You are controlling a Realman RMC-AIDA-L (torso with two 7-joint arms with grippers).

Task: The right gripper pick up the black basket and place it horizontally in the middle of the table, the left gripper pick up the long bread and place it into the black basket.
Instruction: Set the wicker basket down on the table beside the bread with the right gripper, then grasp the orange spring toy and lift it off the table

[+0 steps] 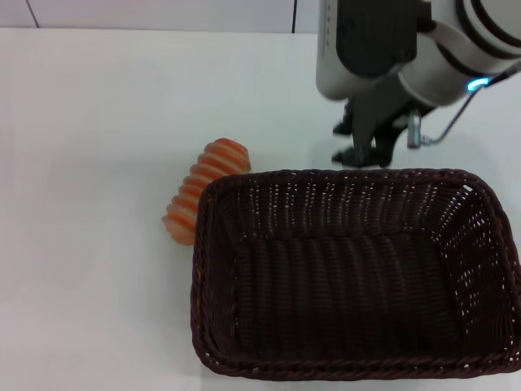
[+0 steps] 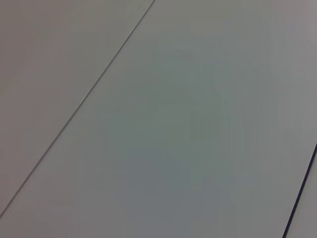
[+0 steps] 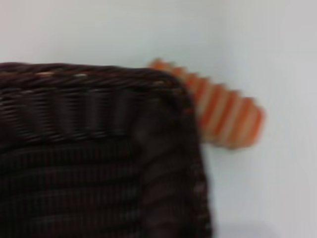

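The black basket (image 1: 350,277) lies lengthwise on the white table (image 1: 98,163), open side up and empty. Its corner fills the right wrist view (image 3: 94,158). The long bread (image 1: 203,191), striped orange and cream, lies on the table against the basket's far left corner. It also shows in the right wrist view (image 3: 223,111). My right gripper (image 1: 368,156) hangs just behind the middle of the basket's far rim, open and holding nothing. My left gripper is out of view; the left wrist view shows only a plain pale surface.
The table's far edge (image 1: 163,31) meets a pale wall at the back. Bare tabletop lies to the left of the bread and basket. The right arm's bulky body (image 1: 407,49) hangs over the far right of the table.
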